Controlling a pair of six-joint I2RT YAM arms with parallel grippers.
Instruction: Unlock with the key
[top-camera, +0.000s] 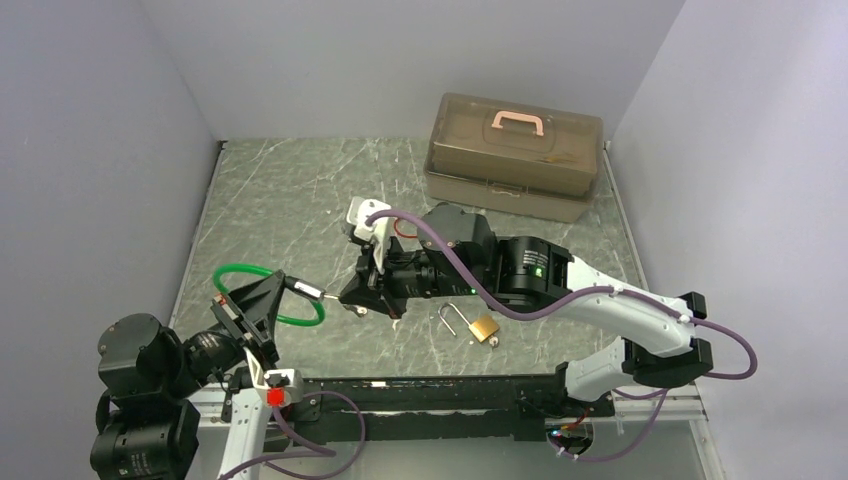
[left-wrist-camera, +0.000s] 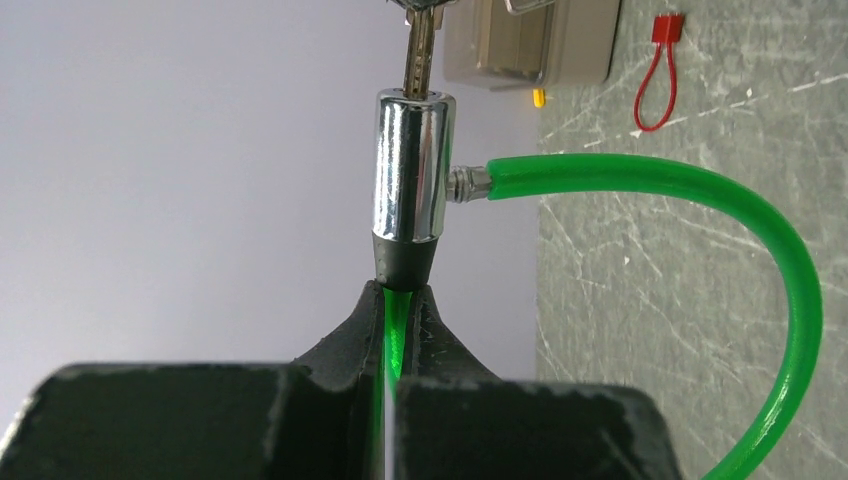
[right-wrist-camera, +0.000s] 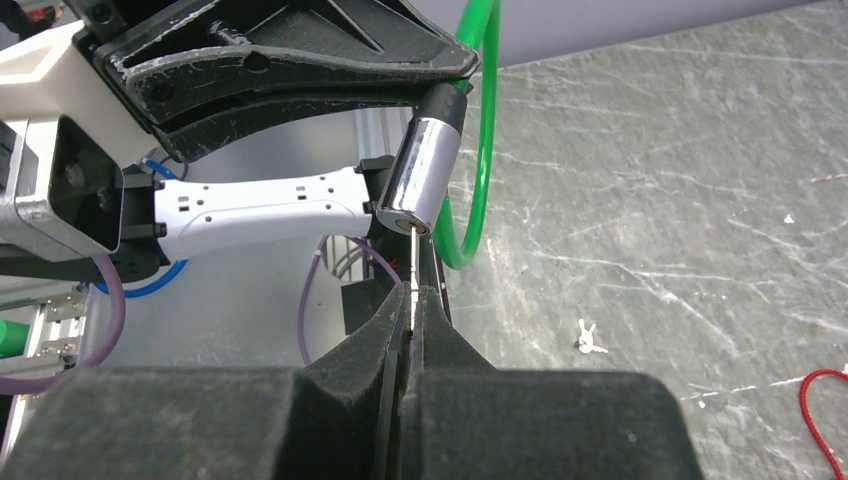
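Above the table's near left, the left gripper (top-camera: 284, 285) is pinching the green cable (left-wrist-camera: 700, 190) where it enters the chrome cylinder (top-camera: 310, 291). In the top view its long axis is running 9 to 3 o'clock, keyhole facing 3. The right gripper (right-wrist-camera: 410, 300) is clamping the key (right-wrist-camera: 412, 262), whose blade is pointing toward 9 into the keyhole. A padlock (top-camera: 480, 326) is lying at 4 o'clock.

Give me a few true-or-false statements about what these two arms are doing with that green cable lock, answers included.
1. The left gripper is shut on the green cable lock. True.
2. The right gripper holds nothing. False: it pinches a key whose blade enters the lock's chrome cylinder.
3. A brass padlock lies on the table. True.
4. The toolbox stands open. False: its lid is closed.
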